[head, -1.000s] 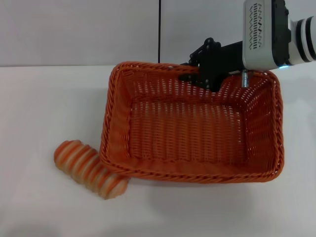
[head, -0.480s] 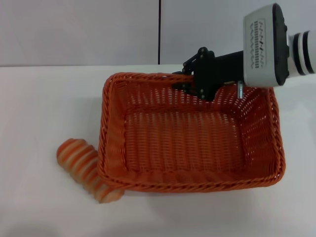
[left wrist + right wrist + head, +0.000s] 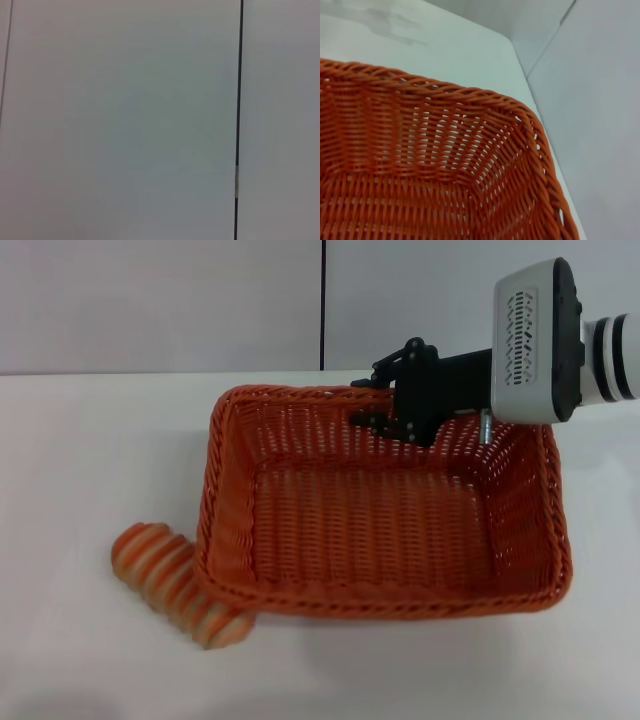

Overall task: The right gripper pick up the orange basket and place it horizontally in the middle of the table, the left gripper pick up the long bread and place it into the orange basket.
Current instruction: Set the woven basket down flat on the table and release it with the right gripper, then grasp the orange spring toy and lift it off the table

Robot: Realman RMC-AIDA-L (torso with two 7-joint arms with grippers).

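Note:
The orange basket lies lengthwise across the middle of the table, with its open side up. My right gripper reaches in from the right and is shut on the basket's far rim, one finger outside the wall and one inside. The right wrist view shows a corner of the orange basket from close up. The long bread, striped orange and cream, lies at the front left, its right end tucked against the basket's front-left corner. The left gripper is out of view; its wrist camera shows only a wall.
The white table stretches to the left of the basket and along the front. A grey wall with a dark vertical seam stands behind the table's far edge.
The right gripper and the basket moved a little left and towards the front, then settled lower. The basket's front-left corner now overlaps more of the bread.

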